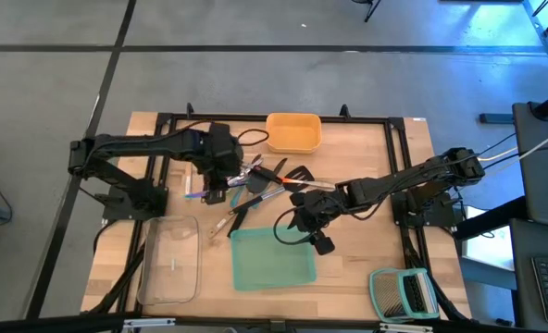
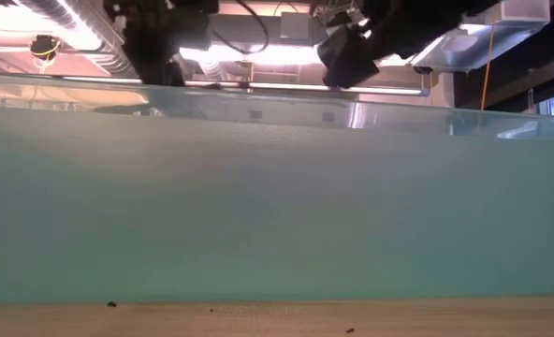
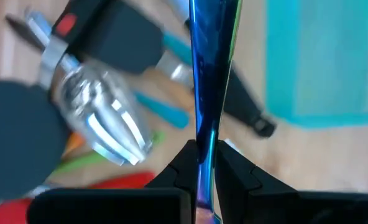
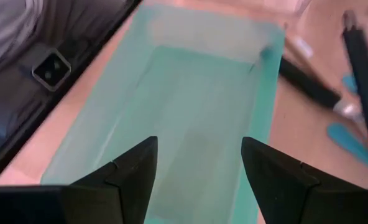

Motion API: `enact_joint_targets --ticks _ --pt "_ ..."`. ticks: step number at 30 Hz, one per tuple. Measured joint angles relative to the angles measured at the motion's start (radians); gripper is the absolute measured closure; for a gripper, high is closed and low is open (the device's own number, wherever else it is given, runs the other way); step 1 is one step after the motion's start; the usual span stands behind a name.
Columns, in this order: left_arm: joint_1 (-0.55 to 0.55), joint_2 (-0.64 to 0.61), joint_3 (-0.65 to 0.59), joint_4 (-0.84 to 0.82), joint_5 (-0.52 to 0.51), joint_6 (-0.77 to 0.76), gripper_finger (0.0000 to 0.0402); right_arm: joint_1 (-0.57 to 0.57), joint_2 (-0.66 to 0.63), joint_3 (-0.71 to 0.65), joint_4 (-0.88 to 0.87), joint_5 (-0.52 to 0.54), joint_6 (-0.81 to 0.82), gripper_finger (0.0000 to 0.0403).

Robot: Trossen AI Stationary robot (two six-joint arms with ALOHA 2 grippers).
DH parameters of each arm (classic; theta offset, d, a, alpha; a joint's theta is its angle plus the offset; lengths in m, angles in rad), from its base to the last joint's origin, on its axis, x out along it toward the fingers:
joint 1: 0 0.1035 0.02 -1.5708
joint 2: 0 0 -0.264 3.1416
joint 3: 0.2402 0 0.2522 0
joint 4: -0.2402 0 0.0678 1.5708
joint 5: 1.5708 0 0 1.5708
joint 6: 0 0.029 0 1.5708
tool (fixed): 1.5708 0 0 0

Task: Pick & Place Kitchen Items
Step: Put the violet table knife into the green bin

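Observation:
A pile of kitchen items [image 1: 267, 181] lies at the table's middle: black spatulas, teal- and red-handled tools and a steel scoop [image 3: 106, 121]. My left gripper [image 1: 216, 192] hovers over the pile's left end, shut on an iridescent blue piece of cutlery [image 3: 212, 62]. My right gripper [image 1: 315, 235] stands open over the far right corner of the teal tray [image 1: 272, 261]. In the right wrist view nothing lies between its fingers [image 4: 199, 168], and the tray [image 4: 190, 99] lies beneath them. My left gripper [image 3: 204, 167] pinches the cutlery's thin blue shaft [image 3: 204, 134] between its two fingers. The fingers point steeply down. The piece lies crosswise to the fingers, roughly level, above the pile. Its far end leaves the picture.
A yellow tray [image 1: 293, 131] stands at the far edge. A clear tray [image 1: 170, 261] sits near left, beside the teal one. A green-framed slatted rack [image 1: 403, 294] lies at the near right corner. In the low view the teal tray's wall [image 2: 277, 206] blocks nearly everything.

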Motion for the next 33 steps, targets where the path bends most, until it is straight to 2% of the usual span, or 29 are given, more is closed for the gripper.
enact_joint_targets --ticks 4,8,14,23,29,33 --pt "-0.025 0.0 0.004 0.085 0.079 -0.022 0.0375 -0.001 0.0 0.0 -0.033 0.025 0.023 0.0169" --pt "-0.059 0.0 0.004 0.162 0.123 -0.041 0.0375 -0.001 -0.011 0.0 -0.111 0.17 0.082 0.0169" --pt "-0.11 0.0 0.004 0.213 0.123 -0.049 0.0375 0.001 -0.049 0.001 -0.186 0.385 0.189 0.0169" --pt "-0.185 0.001 0.004 0.368 0.141 -0.075 0.0375 0.002 -0.056 0.001 -0.203 0.431 0.217 0.0169" --pt "-0.25 0.005 0.004 0.506 0.141 -0.076 0.0375 0.003 -0.079 0.001 -0.266 0.575 0.312 0.0169" --pt "-0.282 0.015 0.004 0.577 0.137 -0.094 0.0375 0.003 -0.099 0.0 -0.318 0.631 0.386 0.0169"
